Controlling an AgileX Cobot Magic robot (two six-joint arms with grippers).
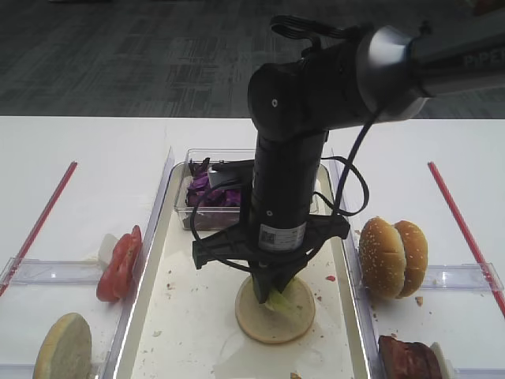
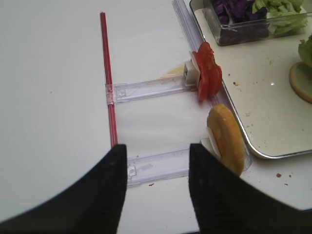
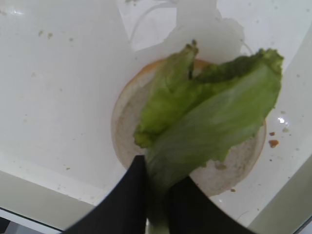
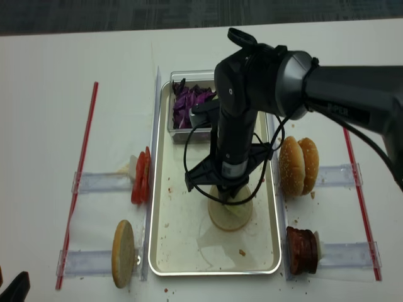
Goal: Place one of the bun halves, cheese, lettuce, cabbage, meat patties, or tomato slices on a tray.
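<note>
On the cream tray point(image 1: 189, 316) lies a flat pale bun half point(image 1: 260, 320). My right gripper point(image 1: 268, 294) points straight down over it, shut on the stem of a green lettuce leaf point(image 3: 214, 117). The leaf spreads across the bun disc point(image 3: 127, 131). From the second high view the same gripper point(image 4: 228, 200) stands above that disc point(image 4: 230, 219). My left gripper point(image 2: 157, 148) hovers open and holds nothing over the table left of the tray, near an upright bun half point(image 2: 226, 139) and tomato slices point(image 2: 207, 73).
A clear tub of purple cabbage point(image 1: 209, 193) stands at the tray's far end. Sesame bun tops point(image 1: 393, 257) and meat patties point(image 1: 406, 359) stand in holders to the right. Tomato slices point(image 1: 118, 264) and a bun half point(image 1: 63, 347) stand to the left. Red strips point(image 1: 43, 213) flank both sides.
</note>
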